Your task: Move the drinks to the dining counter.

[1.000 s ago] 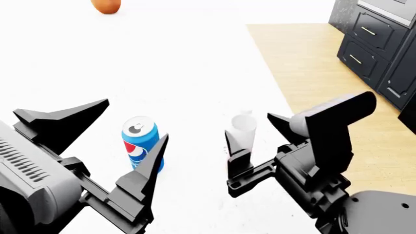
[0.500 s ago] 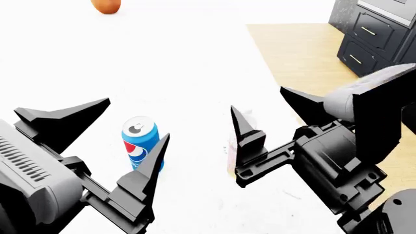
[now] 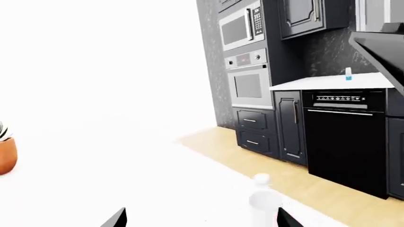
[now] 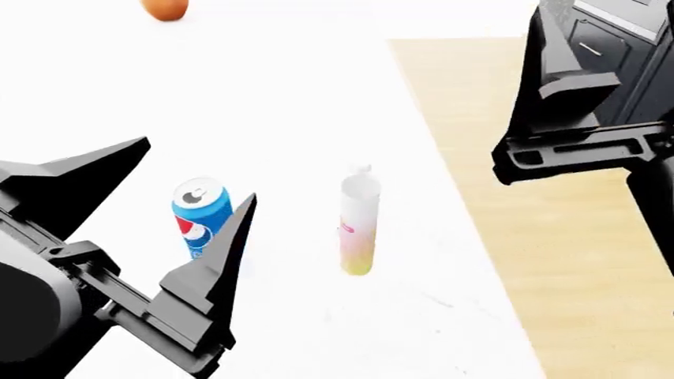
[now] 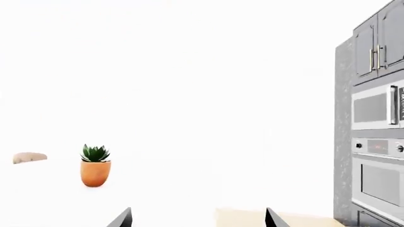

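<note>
1. White surface (image 4: 295, 95) carries the white bottle (image 4: 358, 225), upright near its edge beside the wooden floor (image 4: 495, 158), with the cola can (image 4: 200, 217) just beside.
2. Left pincer (image 4: 158, 229) is spread on the near side of the can; right pincer (image 4: 589, 87) hangs empty, jaws spread, well apart from both.
3. Whichever goes first, I'd center the jaws around its body before closing.

Black angular left hand (image 4: 185, 237), pointed fingers; grey ribbed wrist; black right hand (image 4: 569, 103).

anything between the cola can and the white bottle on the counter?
Nothing: head view shows bare white counter between the cola can and the white bottle.
</note>
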{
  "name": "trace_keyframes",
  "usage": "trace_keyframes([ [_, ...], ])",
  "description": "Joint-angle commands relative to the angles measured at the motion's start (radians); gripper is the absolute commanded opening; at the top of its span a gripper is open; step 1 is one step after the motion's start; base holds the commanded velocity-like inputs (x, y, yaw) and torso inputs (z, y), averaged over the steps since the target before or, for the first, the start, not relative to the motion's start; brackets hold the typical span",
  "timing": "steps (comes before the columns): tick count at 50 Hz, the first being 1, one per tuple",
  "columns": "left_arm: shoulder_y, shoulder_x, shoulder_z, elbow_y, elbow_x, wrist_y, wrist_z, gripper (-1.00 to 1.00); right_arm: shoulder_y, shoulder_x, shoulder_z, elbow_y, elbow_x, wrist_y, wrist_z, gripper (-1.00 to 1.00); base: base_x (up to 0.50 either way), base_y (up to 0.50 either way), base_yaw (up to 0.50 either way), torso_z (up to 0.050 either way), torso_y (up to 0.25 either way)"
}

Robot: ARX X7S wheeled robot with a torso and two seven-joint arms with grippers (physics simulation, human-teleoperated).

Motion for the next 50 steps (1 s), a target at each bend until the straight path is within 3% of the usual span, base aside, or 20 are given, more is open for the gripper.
trace_keyframes([
  [1,-0.026,0.007,-0.019,0.000,-0.033,-0.006,-0.032,1.00,-0.048,0.024,0.083,-0.025,-0.044,-0.051,0.003,1.00,0.48,-0.37,0.00,0.000,0.000],
  [30,-0.093,0.038,0.027,-0.016,-0.063,-0.044,-0.068,1.00,-0.170,0.039,0.149,-0.037,-0.086,-0.088,-0.029,1.00,0.49,-0.27,0.00,0.000,0.000],
  [37,-0.070,0.047,0.011,-0.017,-0.051,-0.055,-0.057,1.00,-0.105,0.061,0.051,-0.022,-0.119,0.026,0.024,1.00,0.49,-0.20,0.00,0.001,0.000],
  [50,-0.062,0.050,-0.002,-0.016,-0.057,-0.065,-0.057,1.00,-0.095,0.073,0.053,-0.016,-0.093,0.022,0.044,1.00,-0.02,-0.20,-0.48,0.000,0.000],
])
